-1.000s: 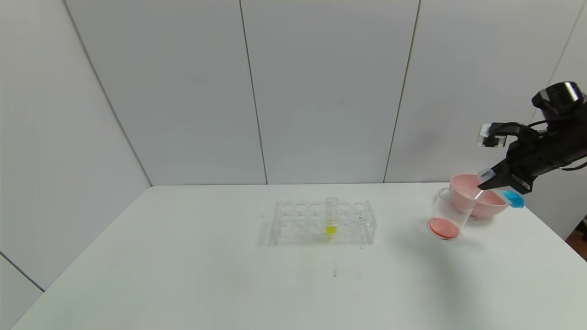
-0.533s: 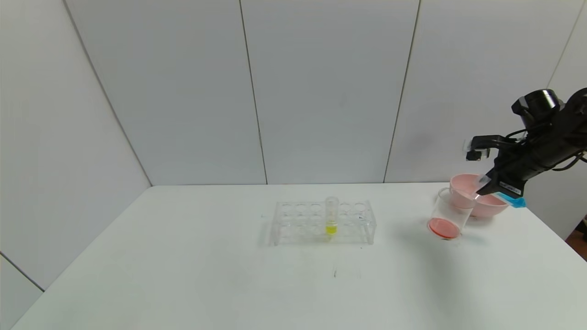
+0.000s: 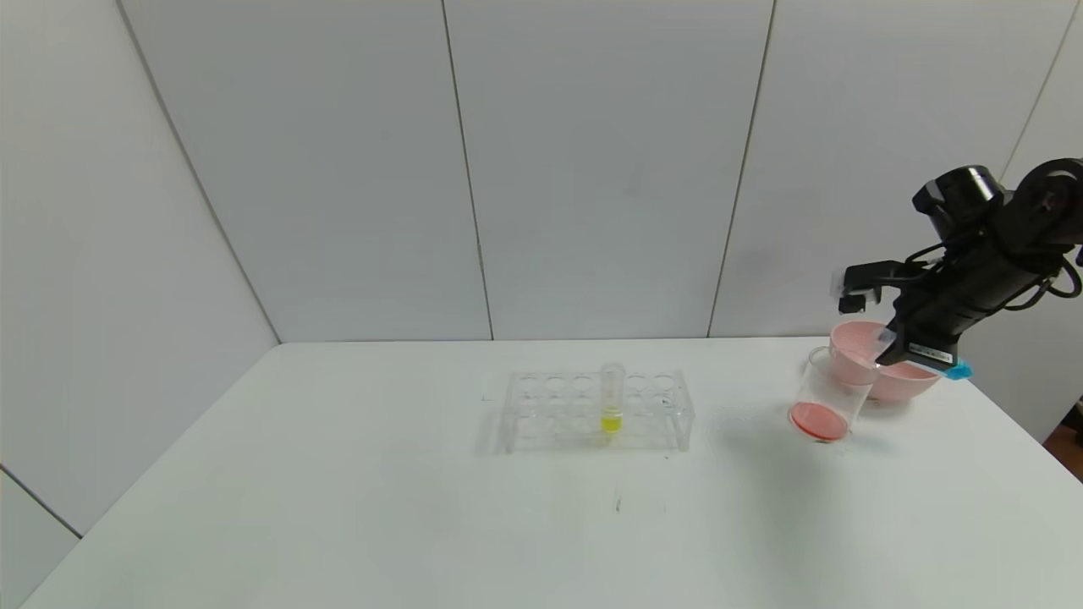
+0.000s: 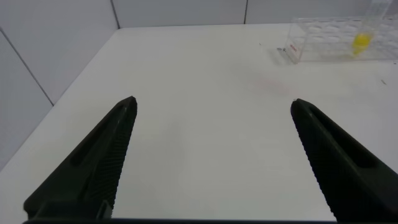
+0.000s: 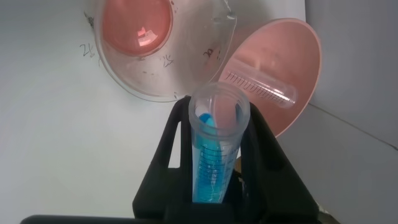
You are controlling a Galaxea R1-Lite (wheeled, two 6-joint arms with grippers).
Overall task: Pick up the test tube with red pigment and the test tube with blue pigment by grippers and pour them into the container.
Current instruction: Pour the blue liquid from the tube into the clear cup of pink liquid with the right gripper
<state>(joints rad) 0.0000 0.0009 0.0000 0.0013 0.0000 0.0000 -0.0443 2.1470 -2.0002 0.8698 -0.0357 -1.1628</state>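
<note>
My right gripper (image 3: 898,348) is shut on the test tube with blue pigment (image 3: 954,370), held tilted with its open mouth (image 5: 219,106) just over the rim of the clear container (image 3: 827,394). The blue liquid lies along the tube's length (image 5: 210,163). The container (image 5: 155,46) holds red-orange liquid at its bottom (image 3: 817,420). An empty clear tube (image 5: 261,86) lies in the pink bowl (image 5: 292,68); no tube with red liquid shows. My left gripper (image 4: 213,102) is open and empty over bare table, out of the head view.
A clear many-holed tube rack (image 3: 596,410) stands mid-table with a tube of yellow liquid (image 3: 611,400) in it; it also shows in the left wrist view (image 4: 339,40). The pink bowl (image 3: 909,378) sits right behind the container near the table's right edge.
My right gripper has moved left toward the container and tipped the blue tube further, so the blue liquid has run along the tube toward its mouth.
</note>
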